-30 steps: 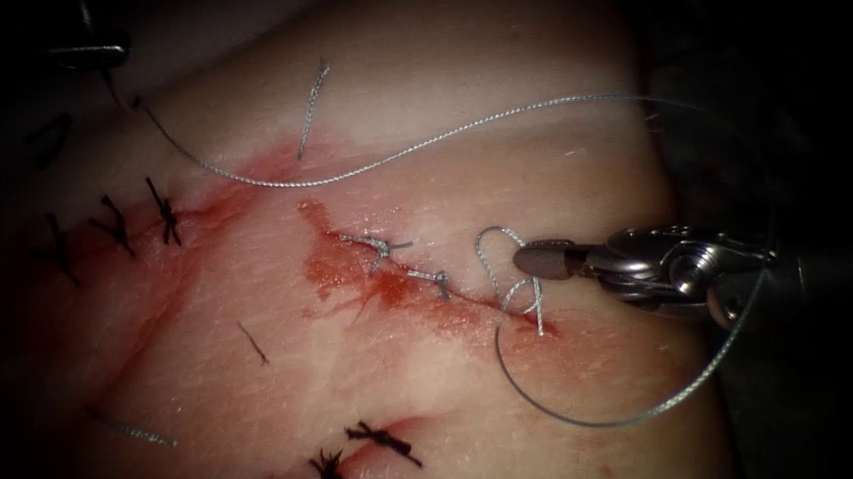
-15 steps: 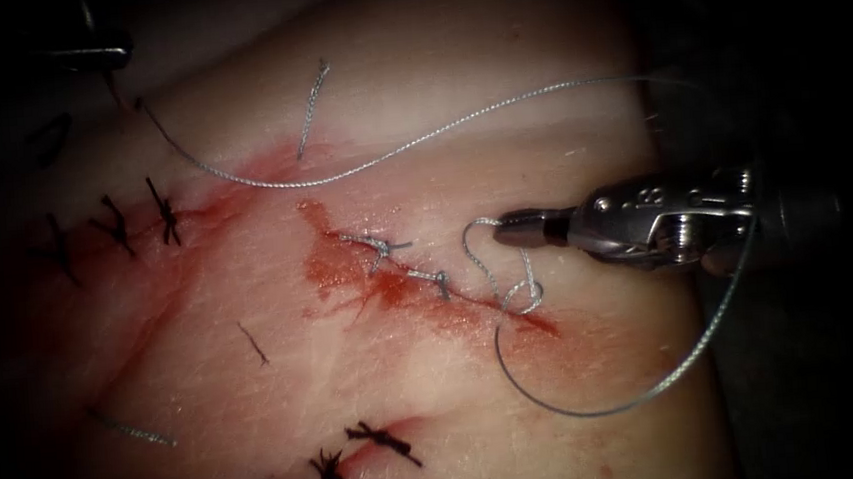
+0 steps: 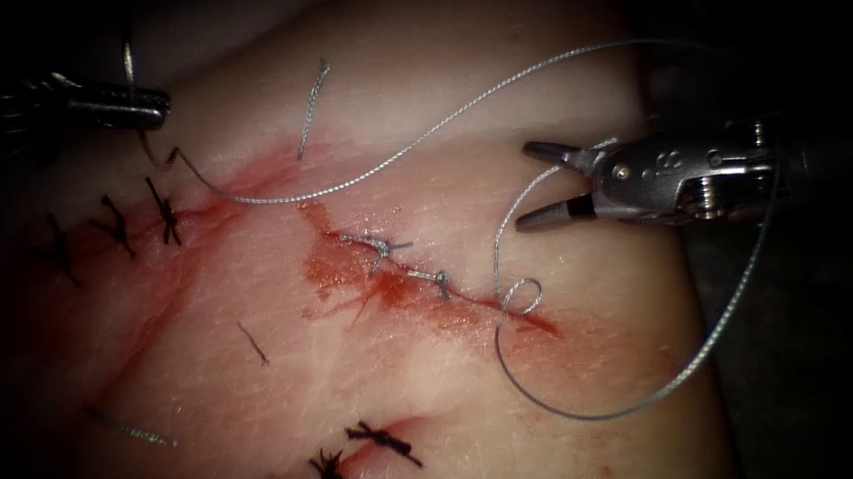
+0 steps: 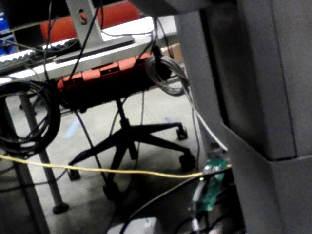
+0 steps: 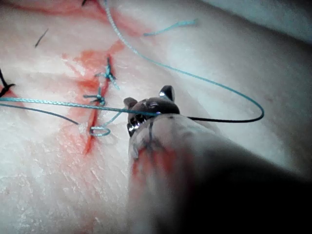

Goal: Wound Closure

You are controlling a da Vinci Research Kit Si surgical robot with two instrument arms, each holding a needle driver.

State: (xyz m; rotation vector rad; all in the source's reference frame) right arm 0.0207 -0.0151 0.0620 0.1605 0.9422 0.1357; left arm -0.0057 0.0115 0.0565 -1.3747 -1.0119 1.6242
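Left tool [image 3: 159, 113], far left: fingers clenched on the needle [image 3: 128, 62] (where along its curve, cannot tell), clear of the tissue [image 3: 356, 375]. Right tool [image 3: 523, 187]: fingers spread, holding nothing. Thread [image 3: 410, 145] looks light, limp and slick; best pinched just above its loop [image 3: 523, 296] at the right end of the cut [image 3: 419, 280].

1. The left tool [image 3: 86, 105] lies in deep shadow in the endoscope view, but its jaws can be seen closed on the needle.
2. The thread [image 3: 420, 140] fades into darkness past the tissue's right edge.
3. In the right wrist view, the right tool's [image 5: 148, 109] spread jaw tips show beyond its body.
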